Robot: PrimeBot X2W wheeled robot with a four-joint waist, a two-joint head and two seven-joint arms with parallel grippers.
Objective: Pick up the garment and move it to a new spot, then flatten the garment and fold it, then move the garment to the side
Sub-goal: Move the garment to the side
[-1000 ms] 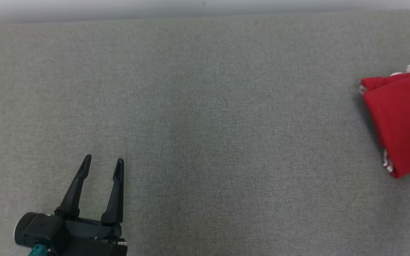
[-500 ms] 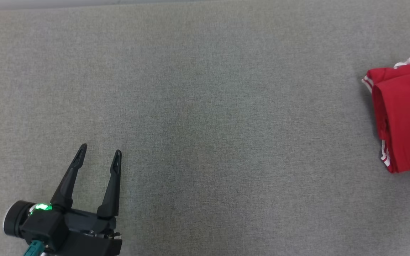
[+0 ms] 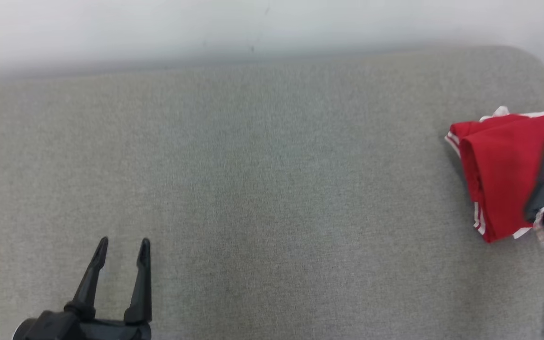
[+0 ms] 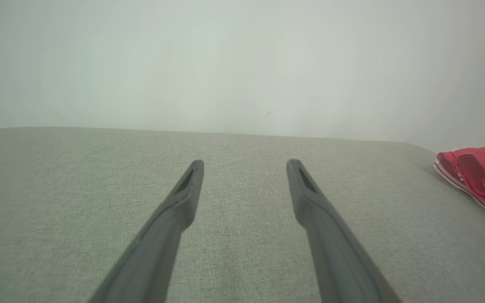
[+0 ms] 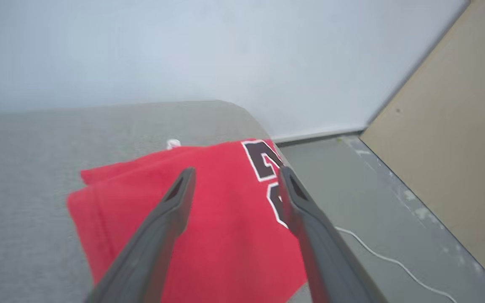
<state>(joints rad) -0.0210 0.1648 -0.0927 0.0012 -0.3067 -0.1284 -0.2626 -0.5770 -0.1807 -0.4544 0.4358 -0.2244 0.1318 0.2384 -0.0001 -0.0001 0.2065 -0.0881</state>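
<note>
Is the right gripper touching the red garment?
Cannot tell. In the right wrist view the right gripper stands open over the red garment, but no gap or contact shows plainly; the head view is blurred.

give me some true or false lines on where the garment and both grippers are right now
1. The garment lies folded at the right end of the grey surface. True.
2. The left gripper is shut on the garment. False: it is open over bare surface, far from the garment.
3. The right gripper is open at the garment, gripping nothing. True.
4. The garment is blue. False: it is red, with a dark, white-edged print.
5. A white cable lies on the floor past the garment. True.
</note>
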